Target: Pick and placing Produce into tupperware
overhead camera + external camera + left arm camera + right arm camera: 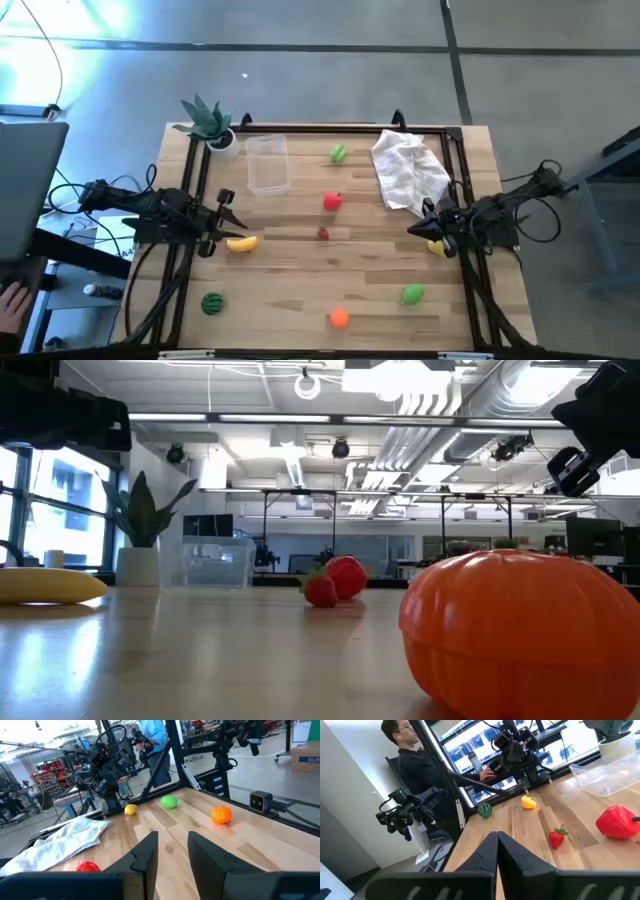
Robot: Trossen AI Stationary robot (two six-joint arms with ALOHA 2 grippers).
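Observation:
The clear tupperware point(267, 163) stands on the table's far left part, next to the potted plant. Produce lies scattered on the wood: banana point(242, 243), watermelon point(211, 303), orange point(340, 318), two light green pieces point(412, 294) point(339, 153), a red piece point(332, 201), a strawberry point(323, 234) and a lemon point(436, 247). My left gripper point(172, 845) hovers open just beyond the banana, pointing toward the table's right. My right gripper point(496, 840) is shut and hovers beside the lemon, pointing left. In the low view the orange point(520, 630) fills the foreground.
A crumpled white cloth point(408, 170) lies on the far right part. The potted plant point(208, 122) stands at the far left corner. Black frame rails run along both sides. A person point(415, 765) sits beyond the table's left side at a laptop.

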